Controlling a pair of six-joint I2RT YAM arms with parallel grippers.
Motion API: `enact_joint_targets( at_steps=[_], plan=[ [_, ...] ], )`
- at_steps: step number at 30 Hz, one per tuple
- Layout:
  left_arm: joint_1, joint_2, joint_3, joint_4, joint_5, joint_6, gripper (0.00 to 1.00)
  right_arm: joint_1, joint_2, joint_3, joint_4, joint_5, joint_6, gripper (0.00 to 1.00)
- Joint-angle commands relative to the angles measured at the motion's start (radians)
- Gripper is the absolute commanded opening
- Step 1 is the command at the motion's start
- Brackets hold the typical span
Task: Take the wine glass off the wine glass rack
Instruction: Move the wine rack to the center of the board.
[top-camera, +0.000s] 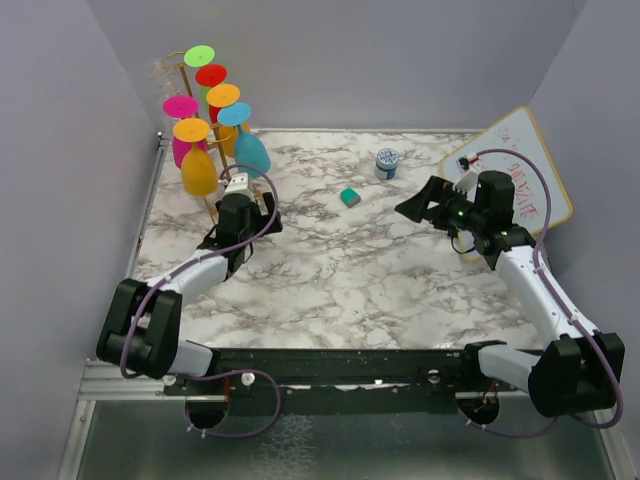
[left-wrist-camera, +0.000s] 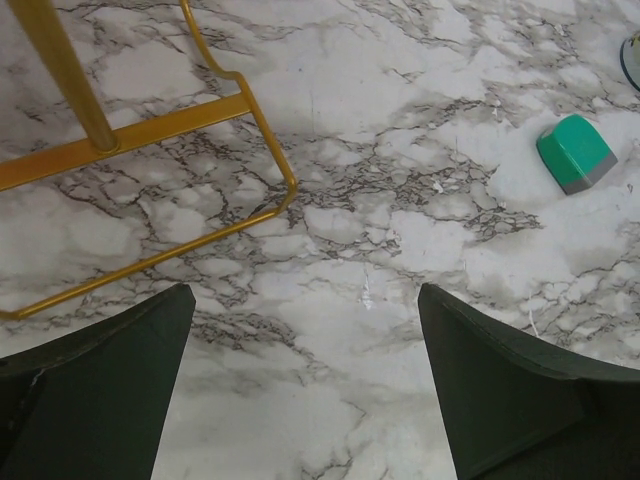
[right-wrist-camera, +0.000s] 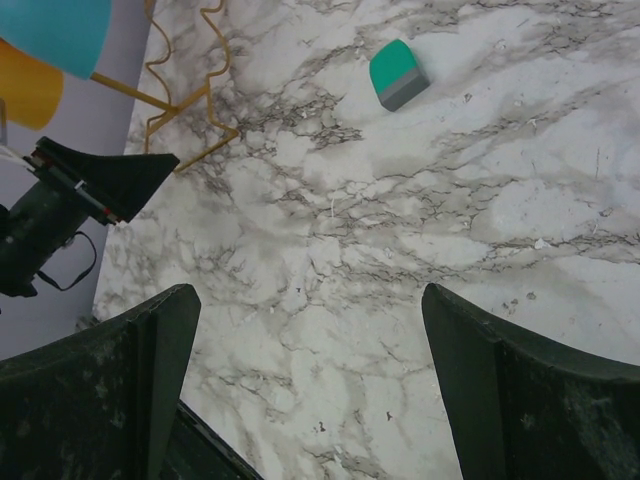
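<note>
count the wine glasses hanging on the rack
8, all on the wine glass rack at far left: two clear, and six coloured, green topmost, then red, orange, pink, teal, yellow lowest. More could hide behind.

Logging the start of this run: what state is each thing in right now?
wine glass rack: upright, loaded.
wine glasses: eight, hanging upside down on the rack.
left hand: open, empty, near the rack's base.
right hand: open, empty, above the table.
green block: lying on the table.
small jar: upright, lid on.
</note>
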Motion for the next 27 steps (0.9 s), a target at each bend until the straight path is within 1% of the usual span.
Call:
enact_joint_targets(
  at_steps=[1, 4, 5, 8, 10, 14, 16, 20, 22, 27],
  plan=[
    [-0.004, 0.121, 0.074, 0.035, 0.038, -0.033, 0.92, -0.004, 0.006, 0.030, -0.029, 0.003, 0.027, 1.00],
    [-0.010, 0.192, 0.099, 0.048, -0.016, -0.053, 0.90, -0.003, 0.002, 0.029, -0.042, 0.016, 0.029, 1.00],
    [-0.011, 0.210, 0.099, 0.065, -0.025, -0.057, 0.87, -0.003, 0.001, 0.028, -0.050, 0.023, 0.029, 1.00],
    [-0.018, 0.250, 0.099, 0.113, -0.064, -0.066, 0.84, -0.004, 0.001, 0.027, -0.078, 0.039, 0.021, 1.00],
    [-0.025, 0.279, 0.097, 0.159, -0.089, -0.060, 0.78, -0.004, 0.002, 0.024, -0.085, 0.045, 0.019, 1.00],
    [-0.035, 0.352, 0.115, 0.222, -0.093, -0.033, 0.74, -0.004, 0.001, 0.020, -0.093, 0.047, 0.021, 1.00],
    [-0.042, 0.378, 0.131, 0.238, -0.082, 0.004, 0.69, -0.004, 0.001, 0.022, -0.097, 0.034, 0.017, 1.00],
    [-0.046, 0.388, 0.122, 0.284, -0.134, 0.014, 0.69, -0.004, -0.001, 0.023, -0.116, 0.044, 0.014, 1.00],
    [-0.046, 0.405, 0.134, 0.289, -0.150, 0.034, 0.71, -0.004, -0.002, 0.019, -0.117, 0.052, 0.014, 1.00],
    [-0.046, 0.476, 0.189, 0.297, -0.128, 0.102, 0.73, -0.004, 0.009, 0.009, -0.107, 0.049, 0.022, 1.00]
  ],
)
